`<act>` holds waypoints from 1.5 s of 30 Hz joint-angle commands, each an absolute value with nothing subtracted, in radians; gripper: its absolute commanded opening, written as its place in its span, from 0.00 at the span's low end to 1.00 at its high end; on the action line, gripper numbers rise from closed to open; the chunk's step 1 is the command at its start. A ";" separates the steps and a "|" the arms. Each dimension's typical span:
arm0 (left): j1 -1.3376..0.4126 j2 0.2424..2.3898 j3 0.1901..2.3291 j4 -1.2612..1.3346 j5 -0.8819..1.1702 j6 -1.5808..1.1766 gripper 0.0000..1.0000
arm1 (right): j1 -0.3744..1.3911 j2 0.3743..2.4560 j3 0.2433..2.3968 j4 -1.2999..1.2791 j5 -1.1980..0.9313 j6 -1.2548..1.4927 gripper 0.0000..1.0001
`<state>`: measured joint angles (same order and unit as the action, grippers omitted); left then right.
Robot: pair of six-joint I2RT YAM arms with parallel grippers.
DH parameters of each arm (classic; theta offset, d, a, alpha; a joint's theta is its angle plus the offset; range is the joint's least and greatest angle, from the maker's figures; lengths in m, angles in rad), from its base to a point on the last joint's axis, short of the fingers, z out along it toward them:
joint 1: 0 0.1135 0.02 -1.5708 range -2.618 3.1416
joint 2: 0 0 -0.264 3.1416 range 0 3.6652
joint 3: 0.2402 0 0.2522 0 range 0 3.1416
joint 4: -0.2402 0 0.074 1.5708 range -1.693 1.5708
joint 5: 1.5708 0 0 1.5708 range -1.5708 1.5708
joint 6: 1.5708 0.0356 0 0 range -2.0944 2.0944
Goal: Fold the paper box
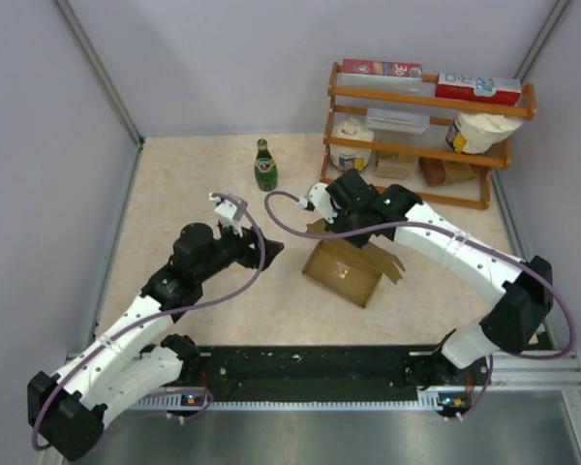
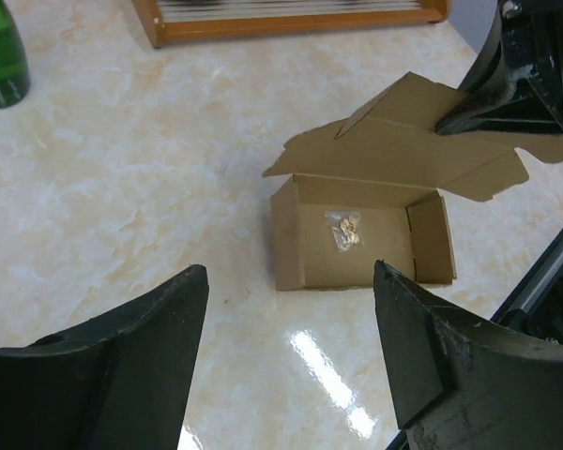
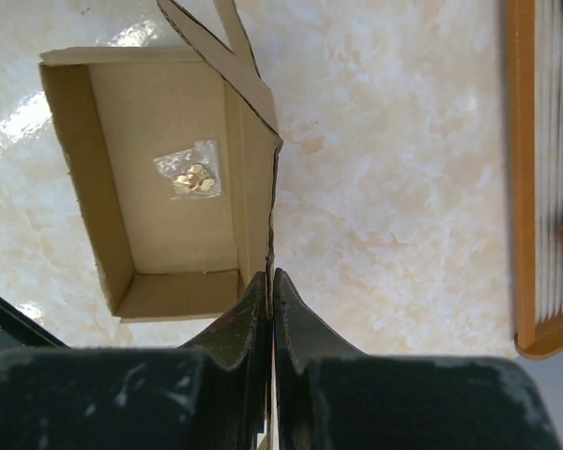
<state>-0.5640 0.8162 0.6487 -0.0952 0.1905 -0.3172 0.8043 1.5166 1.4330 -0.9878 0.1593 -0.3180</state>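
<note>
One box (image 1: 344,273) sits near the middle of the bench (image 1: 189,179), between the two arms, in front of the rack (image 1: 426,98) and to the right of the bottle (image 1: 264,165). Its four low walls are upright and its lid (image 2: 403,141) is raised at the rack side, with a tab at each end.

The right fingers (image 3: 291,319) are pinched together on the thin edge of that lid. The left fingers (image 1: 268,249) are spread wide and hold nothing. They hang over the bench just short of the box's near wall.

Plain corrugated card like this should be very light, so it will likely skate on the glossy bench when pushed. It is probably stiff across each panel and weak only at the creases, and a hard pinch could dent an edge. The lid's free edge, where the right fingers already grip, looks the best place to hold for swinging it over. The near wall looks the best place for the left fingers to brace while the tabs go in.

By count there is one box, one small clear bag (image 3: 190,173) of gold-coloured bits on its floor, one green bottle and one wooden rack.
</note>
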 commanded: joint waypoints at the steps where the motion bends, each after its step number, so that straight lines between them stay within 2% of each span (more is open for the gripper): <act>1: -0.560 0.815 0.595 0.089 0.291 -0.244 0.75 | 0.818 1.477 1.431 -0.939 0.144 -0.367 0.00; 7: -0.560 0.865 0.538 0.181 0.400 -0.124 0.76 | 0.818 1.483 1.430 -0.945 0.054 -0.413 0.00; 16: -0.561 0.994 0.566 0.290 0.592 0.017 0.86 | 0.818 1.485 1.451 -0.980 -0.044 -0.460 0.00; 28: -0.581 1.138 0.641 0.327 0.558 0.129 0.88 | 0.818 1.494 1.465 -1.019 -0.089 -0.457 0.00; 37: -0.607 1.224 0.672 0.351 0.591 0.152 0.73 | 0.816 1.493 1.480 -1.023 -0.103 -0.454 0.00; 45: -0.615 1.267 0.706 0.324 0.571 0.183 0.51 | 0.816 1.491 1.479 -1.028 -0.104 -0.446 0.00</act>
